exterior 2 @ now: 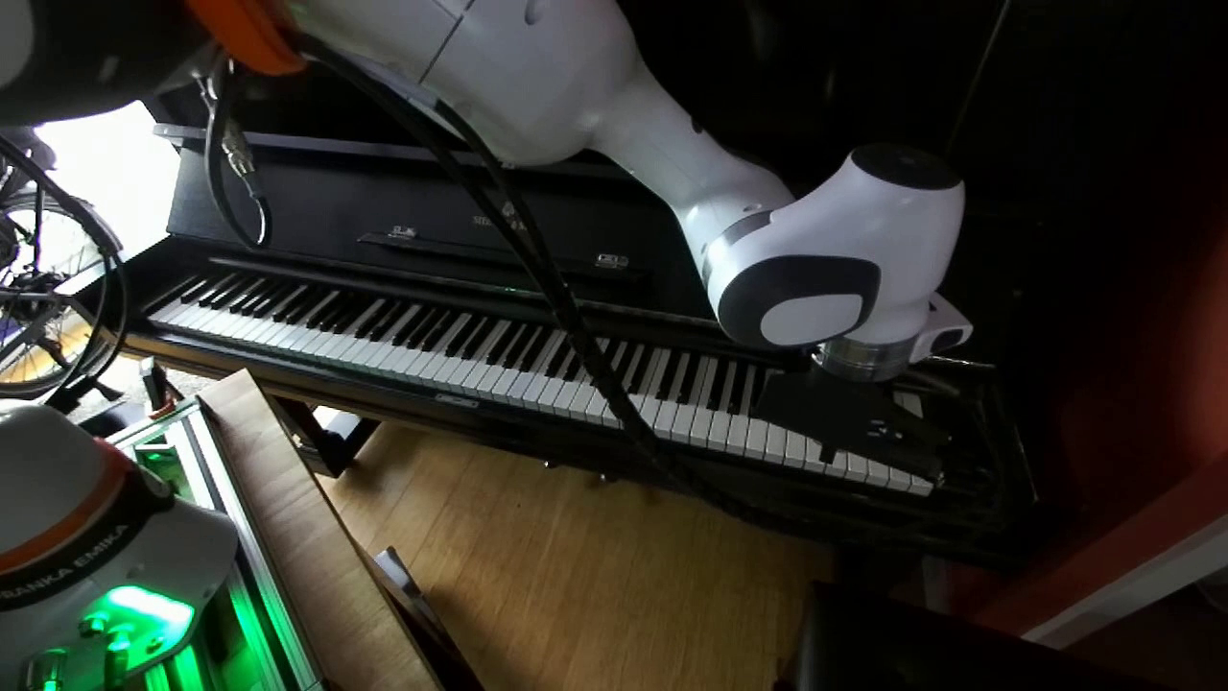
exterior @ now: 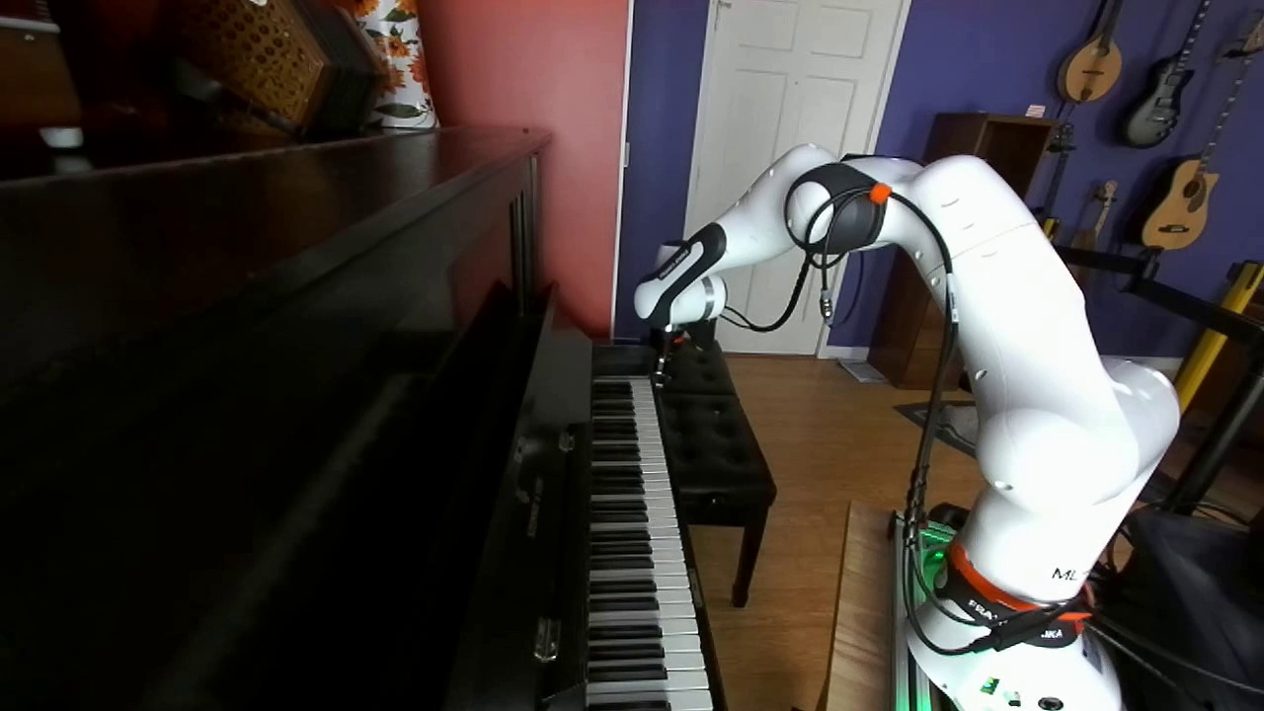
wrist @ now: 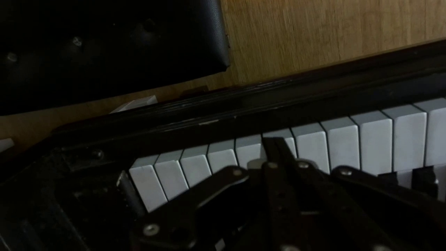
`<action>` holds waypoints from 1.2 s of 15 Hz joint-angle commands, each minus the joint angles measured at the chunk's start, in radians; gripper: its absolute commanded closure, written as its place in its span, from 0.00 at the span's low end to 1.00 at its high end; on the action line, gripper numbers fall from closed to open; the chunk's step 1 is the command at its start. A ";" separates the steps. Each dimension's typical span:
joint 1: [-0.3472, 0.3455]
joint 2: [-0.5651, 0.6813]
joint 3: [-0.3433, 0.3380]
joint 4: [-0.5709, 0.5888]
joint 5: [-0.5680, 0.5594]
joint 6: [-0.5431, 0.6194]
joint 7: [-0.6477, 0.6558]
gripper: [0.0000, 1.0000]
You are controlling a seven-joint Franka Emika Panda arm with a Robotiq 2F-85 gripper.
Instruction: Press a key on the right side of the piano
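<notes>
Beneath the gripper [wrist: 274,140], dark piano [exterior 2: 393,197], black-and-white keys [exterior 2: 518,382]

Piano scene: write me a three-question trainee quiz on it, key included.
1. True or false: in the wrist view, the pincer is closed.
2. Multiple choice: in an exterior view that faces the keys, which part of the piano keyboard is the pincer nearest? A) the picture's left end; B) the middle; C) the picture's right end.
3. Fill in: the padded bench is ____ in colour.

Key: 1. True; 2. C; 3. black.
</notes>
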 commanded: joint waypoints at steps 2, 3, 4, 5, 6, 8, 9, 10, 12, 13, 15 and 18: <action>0.003 0.066 -0.005 0.091 -0.036 -0.028 -0.006 1.00; 0.003 0.075 -0.003 0.104 -0.044 -0.032 -0.015 1.00; 0.003 0.085 -0.001 0.117 -0.048 -0.034 -0.019 1.00; 0.004 0.092 -0.001 0.128 -0.056 -0.035 -0.023 1.00; 0.003 0.100 0.002 0.138 -0.059 -0.036 -0.028 1.00; 0.002 0.115 0.008 0.162 -0.062 -0.048 -0.035 1.00; 0.001 0.122 0.012 0.171 -0.060 -0.053 -0.037 1.00; 0.000 0.127 0.017 0.181 -0.056 -0.066 -0.039 1.00; -0.003 0.138 0.025 0.200 -0.051 -0.091 -0.045 1.00; -0.002 0.144 0.026 0.209 -0.051 -0.100 -0.048 1.00; 0.001 0.156 0.022 0.228 -0.058 -0.112 -0.057 1.00; 0.001 0.173 0.021 0.247 -0.061 -0.108 -0.072 1.00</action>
